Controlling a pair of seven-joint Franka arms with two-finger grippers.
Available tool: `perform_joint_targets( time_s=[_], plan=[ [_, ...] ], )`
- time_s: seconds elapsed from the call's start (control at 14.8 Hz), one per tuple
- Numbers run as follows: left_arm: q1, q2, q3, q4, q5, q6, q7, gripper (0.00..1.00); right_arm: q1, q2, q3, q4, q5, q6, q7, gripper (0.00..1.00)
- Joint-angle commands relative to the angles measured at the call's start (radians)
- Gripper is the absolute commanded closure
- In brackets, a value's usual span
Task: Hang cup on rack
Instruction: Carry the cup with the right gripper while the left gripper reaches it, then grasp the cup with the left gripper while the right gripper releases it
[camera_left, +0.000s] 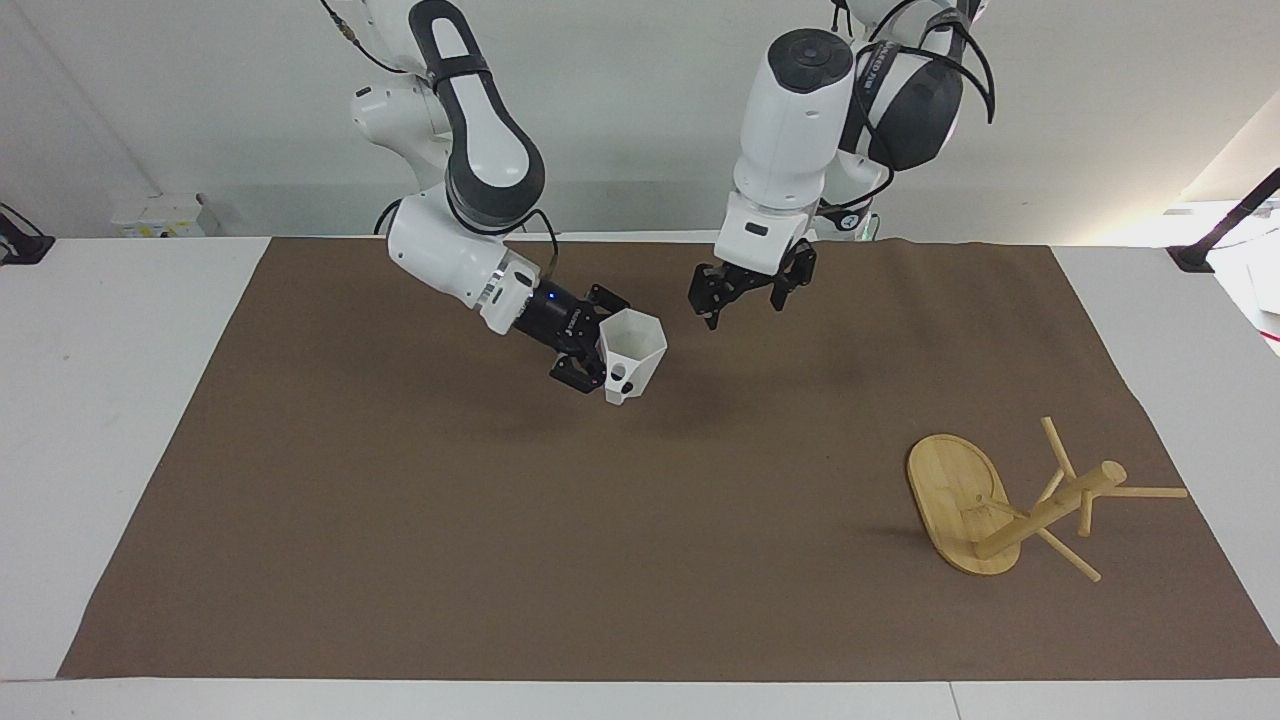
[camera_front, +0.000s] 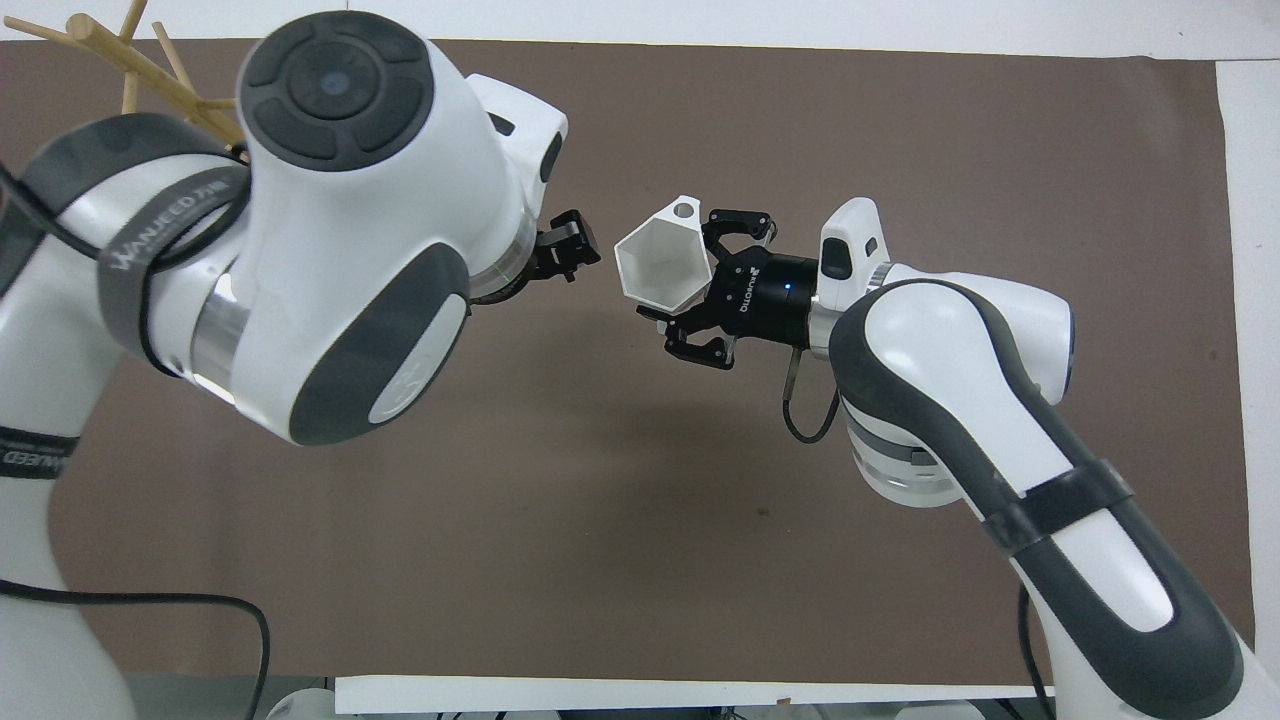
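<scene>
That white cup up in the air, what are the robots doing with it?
The right gripper holds the cup above the middle of the brown mat. The left gripper hangs close beside it, fingers open, not touching. The rack stands at the left arm's end of the table, with nothing on its pegs.

The right gripper (camera_left: 600, 363) holds the cup (camera_left: 630, 352) aloft beside the spread left gripper (camera_left: 742, 296).

Bright, even light from overhead; soft, blurred shadows lie on the brown mat (camera_left: 500, 520) under both arms; a warm glare glows off the wall at the left arm's end; both views sharp, overhead view slightly dimmer.
</scene>
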Motion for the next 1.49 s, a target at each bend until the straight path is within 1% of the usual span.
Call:
perform_joint_targets(
  time_s=[0.0,0.41,0.54,0.61,0.68,0.75,0.81,0.88,0.95,1.36,1.42],
  plan=[
    [-0.018,0.044,0.016,0.068,-0.019,0.000,-0.020,0.00,0.011,-0.003,-0.004,-0.006,0.039,0.018,0.008,0.63],
    [-0.035,0.059,0.013,0.075,-0.080,0.052,-0.018,0.00,0.011,-0.003,-0.006,-0.006,0.039,0.024,0.008,0.63],
    [-0.055,0.061,0.010,0.063,-0.084,0.122,-0.015,0.02,0.011,-0.003,-0.004,-0.006,0.039,0.024,0.008,0.63],
    [-0.055,0.062,0.010,0.031,-0.091,0.162,-0.011,0.07,0.011,-0.003,-0.004,-0.006,0.039,0.024,0.008,0.63],
    [-0.049,0.059,0.010,0.001,-0.114,0.198,-0.009,0.23,0.011,-0.003,-0.006,-0.006,0.039,0.025,0.008,0.63],
    [-0.049,0.058,0.010,-0.006,-0.134,0.216,-0.009,0.53,0.011,-0.003,-0.006,-0.006,0.039,0.025,0.008,0.63],
    [-0.044,0.061,0.010,-0.007,-0.137,0.221,-0.009,0.74,0.011,-0.003,-0.006,-0.006,0.039,0.025,0.008,0.63],
    [-0.044,0.070,0.010,-0.008,-0.137,0.232,-0.008,0.85,0.011,-0.003,-0.006,-0.006,0.039,0.028,0.008,0.63],
    [-0.046,0.074,0.012,-0.011,-0.136,0.241,-0.008,1.00,0.011,-0.003,-0.006,-0.006,0.039,0.028,0.008,0.63],
    [-0.044,0.074,0.018,-0.016,-0.136,0.242,-0.028,1.00,0.011,-0.003,-0.006,-0.006,0.039,0.028,0.008,0.62],
    [-0.041,0.074,0.022,-0.011,-0.139,0.242,-0.081,1.00,0.011,-0.003,-0.006,-0.006,0.039,0.027,0.008,0.58]
  ],
)
